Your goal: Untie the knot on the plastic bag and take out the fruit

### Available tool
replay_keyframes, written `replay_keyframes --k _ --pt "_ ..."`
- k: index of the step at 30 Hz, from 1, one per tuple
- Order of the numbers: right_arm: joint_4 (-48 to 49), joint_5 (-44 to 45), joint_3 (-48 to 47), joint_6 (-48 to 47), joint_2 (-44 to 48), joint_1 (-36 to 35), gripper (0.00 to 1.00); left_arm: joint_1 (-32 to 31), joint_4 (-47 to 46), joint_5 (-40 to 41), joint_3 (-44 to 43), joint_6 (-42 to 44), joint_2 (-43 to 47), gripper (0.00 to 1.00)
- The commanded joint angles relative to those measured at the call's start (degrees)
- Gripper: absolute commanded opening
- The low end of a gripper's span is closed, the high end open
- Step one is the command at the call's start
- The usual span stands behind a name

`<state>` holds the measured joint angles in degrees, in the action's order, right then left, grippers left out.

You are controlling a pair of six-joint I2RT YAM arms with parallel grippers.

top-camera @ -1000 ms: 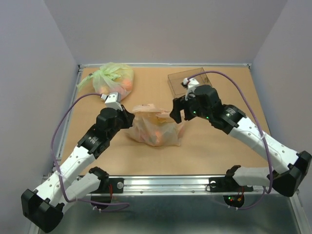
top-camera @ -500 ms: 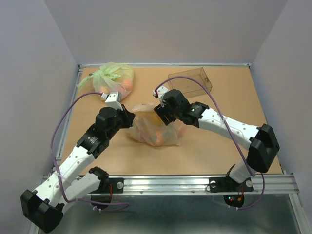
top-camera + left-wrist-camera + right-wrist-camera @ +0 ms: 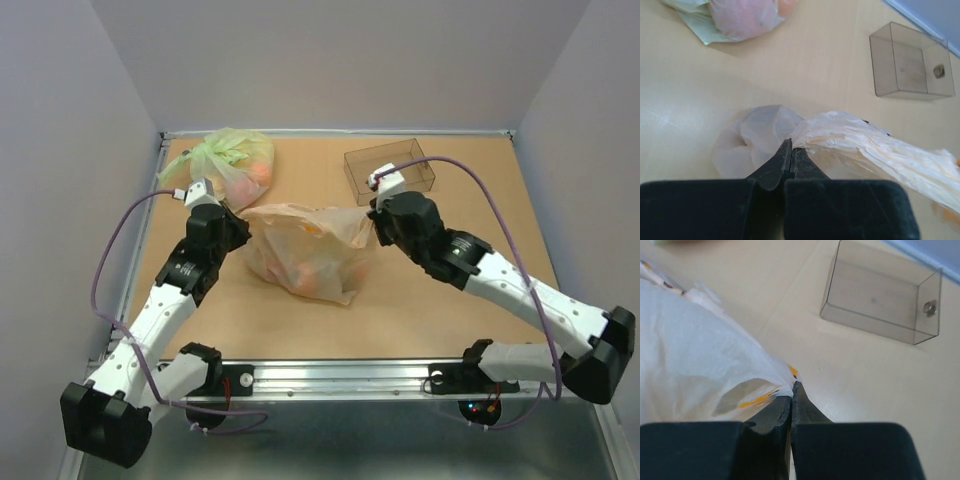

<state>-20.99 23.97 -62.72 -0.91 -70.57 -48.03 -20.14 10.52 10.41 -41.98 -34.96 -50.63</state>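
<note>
The pale peach plastic bag (image 3: 300,255) lies mid-table, stretched wide between my two grippers. My left gripper (image 3: 238,228) is shut on the film at its left end, and the left wrist view shows the jaws (image 3: 791,148) pinching bunched film (image 3: 855,140). My right gripper (image 3: 373,226) is shut on the bag's right end, jaws (image 3: 792,388) pinched on a fold of the bag (image 3: 690,355). Fruit (image 3: 318,277) shows as orange shapes through the film. I cannot make out the knot along the taut top edge.
A smaller green bag (image 3: 230,160) with pinkish fruit sits at the back left, also in the left wrist view (image 3: 740,20). A clear box (image 3: 390,168) stands at the back right (image 3: 880,295), just behind my right wrist. Walls enclose the table.
My right gripper reached the bag's top, shut on the film and drew back right. The left gripper pulled left. The bag now spans wider between them.
</note>
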Motion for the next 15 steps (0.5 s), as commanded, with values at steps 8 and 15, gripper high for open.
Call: replay_keyframes --k 8,15 --pt "5.61 -15.93 6.82 7.93 9.57 0.48 0.01 4.41 -8.85 -17.34 1.10 -3.56 0.96 0.37" --pt "5.17 -23.70 7.09 8.91 8.34 0.48 0.00 4.23 -1.40 -20.78 -3.63 7.61 9.94 0.87"
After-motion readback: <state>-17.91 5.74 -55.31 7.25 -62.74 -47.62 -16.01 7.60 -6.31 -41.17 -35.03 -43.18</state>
